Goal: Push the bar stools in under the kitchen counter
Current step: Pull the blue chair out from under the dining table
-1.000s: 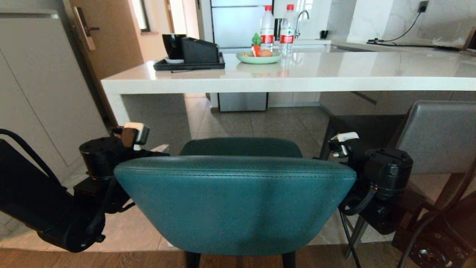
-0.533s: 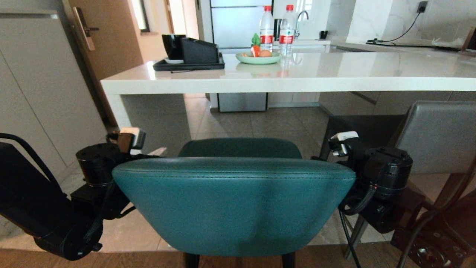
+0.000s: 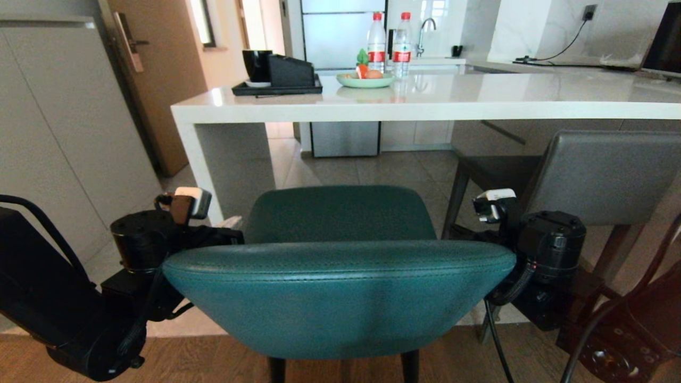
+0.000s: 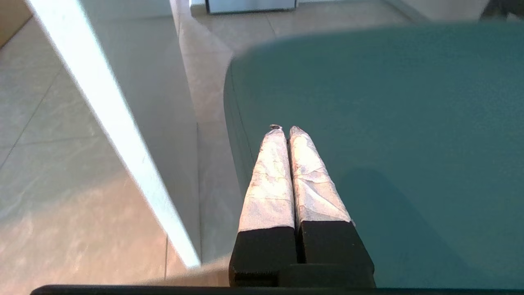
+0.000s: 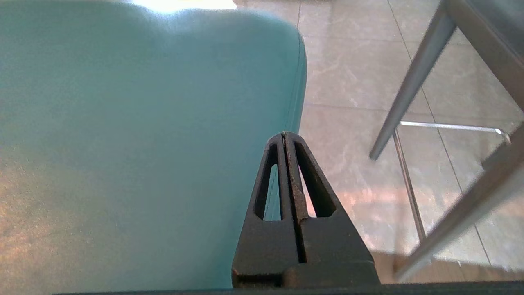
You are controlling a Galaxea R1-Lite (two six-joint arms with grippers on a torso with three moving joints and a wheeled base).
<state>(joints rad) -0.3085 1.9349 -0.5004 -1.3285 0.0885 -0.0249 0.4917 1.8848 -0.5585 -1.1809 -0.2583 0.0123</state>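
The teal bar stool (image 3: 340, 298) fills the middle of the head view, its back toward me and its seat (image 3: 340, 213) facing the kitchen counter (image 3: 425, 109). The seat's front edge stands short of the white slab. My left gripper (image 4: 285, 129) is shut and empty over the seat's left edge (image 4: 368, 123). At the right edge of the seat (image 5: 163, 123) my right gripper (image 5: 285, 134) is shut on nothing too. The grey bar stool (image 3: 601, 175) stands to the right, its seat partly under the counter.
The counter's white end panel (image 3: 199, 159) stands ahead on the left, close to my left arm (image 3: 138, 239). A black tray (image 3: 276, 88), a green plate (image 3: 364, 81) and two bottles (image 3: 376, 34) sit on the counter. Grey stool legs (image 5: 413, 78) are near my right gripper.
The whole head view has shifted, so the camera moved: the counter looks slightly farther and more of the teal seat shows. Both arms keep their places beside the stool.
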